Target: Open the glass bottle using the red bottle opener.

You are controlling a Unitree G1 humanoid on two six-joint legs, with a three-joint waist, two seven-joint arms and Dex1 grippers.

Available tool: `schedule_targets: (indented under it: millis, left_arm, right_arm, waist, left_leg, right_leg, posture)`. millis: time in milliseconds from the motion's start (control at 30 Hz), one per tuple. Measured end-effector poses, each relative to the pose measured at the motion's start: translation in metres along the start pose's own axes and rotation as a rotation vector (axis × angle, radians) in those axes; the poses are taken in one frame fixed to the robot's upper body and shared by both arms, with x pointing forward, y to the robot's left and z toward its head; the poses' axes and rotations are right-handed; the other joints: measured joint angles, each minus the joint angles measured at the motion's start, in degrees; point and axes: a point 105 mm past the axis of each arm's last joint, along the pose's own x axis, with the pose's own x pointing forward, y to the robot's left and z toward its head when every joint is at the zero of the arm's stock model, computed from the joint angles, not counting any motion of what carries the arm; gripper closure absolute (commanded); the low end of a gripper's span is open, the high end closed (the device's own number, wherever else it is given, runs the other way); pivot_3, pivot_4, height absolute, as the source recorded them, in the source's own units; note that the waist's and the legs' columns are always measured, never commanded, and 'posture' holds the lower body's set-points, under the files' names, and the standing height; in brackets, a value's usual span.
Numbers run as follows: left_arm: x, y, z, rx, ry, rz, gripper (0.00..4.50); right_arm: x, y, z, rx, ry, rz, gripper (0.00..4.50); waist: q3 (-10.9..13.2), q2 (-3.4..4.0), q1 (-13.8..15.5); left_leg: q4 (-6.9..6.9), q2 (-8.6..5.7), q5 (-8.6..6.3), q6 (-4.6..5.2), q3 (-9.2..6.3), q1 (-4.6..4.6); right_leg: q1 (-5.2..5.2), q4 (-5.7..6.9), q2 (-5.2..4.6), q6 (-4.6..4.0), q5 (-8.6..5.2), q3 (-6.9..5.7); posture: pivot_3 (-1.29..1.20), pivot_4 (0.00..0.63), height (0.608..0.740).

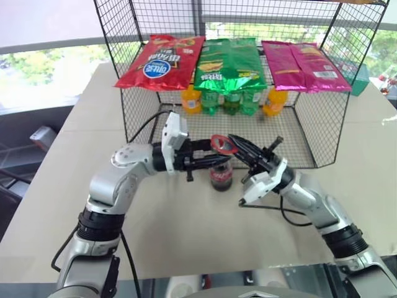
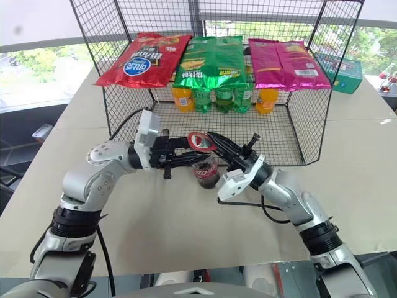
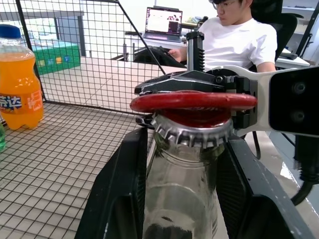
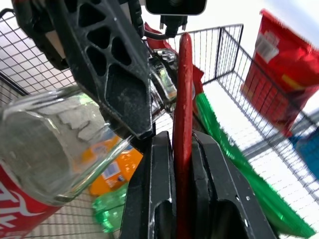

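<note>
Red bottle opener [image 3: 193, 101] is lying flat across the cap of the upright glass bottle [image 1: 221, 176]; right gripper [image 4: 183, 149] is clamping its handle, left gripper [image 1: 208, 156] is bracing the neck on the table [image 1: 186, 230].

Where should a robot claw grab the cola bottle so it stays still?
By the narrow neck just under the cap, coming in level from the side. The left claw already grips the glass bottle that way, leaving the cap free for the red bottle opener on top.
</note>
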Motion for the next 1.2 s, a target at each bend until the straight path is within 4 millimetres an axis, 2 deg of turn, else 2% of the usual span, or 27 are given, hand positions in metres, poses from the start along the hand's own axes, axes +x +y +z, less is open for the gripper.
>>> schedule_targets:
  millis: [233, 467, 633, 733, 833, 867, 967, 1000, 1033, 1067, 1100, 1133, 1167, 1200]
  left_arm:
    - [0.003, -0.003, -0.001, 0.011, 0.014, -0.009, 3.17]
    - [0.007, -0.003, -0.001, 0.022, 0.031, -0.014, 3.18]
    - [0.009, -0.002, -0.001, 0.022, 0.035, -0.018, 3.19]
    - [0.009, -0.003, -0.001, 0.024, 0.031, -0.02, 3.19]
    - [0.011, -0.003, -0.001, 0.024, 0.019, -0.023, 3.2]
    - [0.011, -0.003, -0.001, 0.027, 0.014, -0.024, 3.2]
    - [0.012, -0.002, -0.001, 0.031, 0.009, -0.023, 3.2]
    - [0.012, -0.003, -0.001, 0.034, 0.004, -0.025, 3.2]
    - [0.012, -0.004, -0.002, 0.037, -0.002, -0.029, 3.2]
    - [0.01, -0.005, -0.003, 0.036, -0.011, -0.029, 3.2]
    - [0.008, -0.005, -0.002, 0.037, -0.016, -0.025, 3.2]
    - [0.007, -0.005, -0.002, 0.039, -0.021, -0.027, 3.2]
    - [0.007, -0.005, -0.003, 0.041, -0.022, -0.027, 3.2]
    - [0.007, -0.006, -0.003, 0.042, -0.022, -0.026, 3.2]
  right_arm:
    - [-0.005, -0.01, 0.001, -0.102, -0.023, 0.072, 4.5]
    - [0.004, -0.047, 0.002, -0.34, -0.075, 0.301, 4.5]
    - [0.011, -0.059, -0.001, -0.323, -0.052, 0.37, 4.5]
    - [0.015, -0.07, -0.001, -0.259, -0.003, 0.326, 4.5]
    - [0.019, -0.085, 0.01, -0.136, 0.024, 0.218, 4.5]
    - [0.016, -0.086, 0.013, -0.047, 0.048, 0.179, 4.5]
    - [0.008, -0.082, 0.008, 0.09, 0.127, 0.154, 4.5]
    - [-0.002, -0.079, 0.005, 0.183, 0.181, 0.134, 4.5]
    - [-0.017, -0.074, 0.002, 0.325, 0.256, 0.097, 4.5]
    - [-0.038, -0.059, -0.003, 0.517, 0.367, 0.078, 4.5]
    - [-0.052, -0.043, -0.008, 0.637, 0.454, 0.091, 4.5]
    - [-0.073, -0.019, -0.013, 0.814, 0.581, 0.115, 4.5]
    - [-0.085, -0.003, -0.013, 0.941, 0.659, 0.132, 4.5]
    - [-0.089, 0.004, -0.012, 0.994, 0.685, 0.14, 4.5]
  waist:
    - [-0.2, 0.02, 0.0]
    - [-0.1, -0.01, 0.1]
    - [-0.1, -0.02, 0.0]
    - [-0.1, -0.02, 0.2]
    - [-0.1, -0.03, 0.3]
    - [-0.1, -0.05, 0.4]
    - [0.0, -0.02, 0.4]
    - [-0.1, -0.05, 0.5]
    - [-0.1, -0.11, 0.9]
    - [-0.1, -0.14, 1.3]
    - [-0.1, -0.12, 1.4]
    - [-0.1, -0.05, 1.5]
    - [-0.1, 0.0, 1.3]
    - [-0.1, 0.01, 1.1]
  left_leg:
    - [0.01, -0.01, 0.0, 0.0, 0.01, 0.0]
    - [0.0, 0.0, 0.0, 0.01, -0.04, -0.03]
    - [-0.03, 0.03, 0.0, 0.01, -0.05, -0.1]
    - [-0.02, 0.06, 0.0, 0.01, -0.06, -0.15]
    - [-0.01, 0.1, 0.0, 0.01, -0.09, -0.18]
    - [-0.02, 0.13, 0.0, 0.01, -0.14, -0.2]
    - [-0.01, 0.12, 0.0, 0.01, -0.09, -0.21]
    - [-0.01, 0.13, 0.0, 0.01, -0.1, -0.22]
    - [-0.04, 0.17, 0.0, 0.01, -0.21, -0.23]
    - [-0.04, 0.23, -0.02, 0.0, -0.22, -0.22]
    - [-0.05, 0.23, -0.02, 0.0, -0.19, -0.26]
    - [-0.04, 0.23, -0.02, 0.01, -0.14, -0.28]
    - [-0.04, 0.23, -0.02, 0.01, -0.09, -0.27]
    - [-0.03, 0.23, -0.02, 0.01, -0.08, -0.26]
  right_leg:
    - [0.01, -0.01, -0.03, 0.0, 0.0, 0.02]
    - [0.01, -0.04, -0.01, 0.0, 0.0, -0.05]
    - [-0.05, -0.05, 0.02, -0.04, -0.02, -0.07]
    - [-0.06, -0.05, 0.0, -0.04, -0.02, -0.1]
    - [-0.07, -0.05, -0.01, -0.04, -0.02, -0.13]
    - [-0.05, -0.07, -0.02, -0.05, -0.02, -0.18]
    - [-0.07, -0.08, -0.07, -0.04, -0.01, -0.16]
    - [-0.06, -0.09, -0.08, -0.05, -0.01, -0.18]
    - [-0.01, -0.17, -0.08, -0.05, -0.02, -0.31]
    - [0.01, -0.18, -0.07, -0.09, -0.04, -0.35]
    - [-0.01, -0.18, -0.07, -0.1, -0.04, -0.33]
    - [-0.05, -0.17, -0.09, -0.1, -0.04, -0.29]
    - [-0.07, -0.19, -0.08, -0.1, -0.04, -0.23]
    - [-0.07, -0.18, -0.08, -0.1, -0.04, -0.22]
  posture:
    - [0.0, 0.15, 0.74]
    - [0.0, 0.15, 0.74]
    - [0.0, 0.15, 0.74]
    - [0.0, 0.15, 0.74]
    - [0.0, 0.15, 0.74]
    - [0.0, 0.15, 0.74]
    - [0.0, 0.15, 0.74]
    - [0.0, 0.15, 0.74]
    - [0.0, 0.15, 0.74]
    - [0.0, 0.15, 0.74]
    - [0.0, 0.15, 0.74]
    - [0.0, 0.15, 0.74]
    - [0.0, 0.15, 0.74]
    - [0.0, 0.15, 0.74]
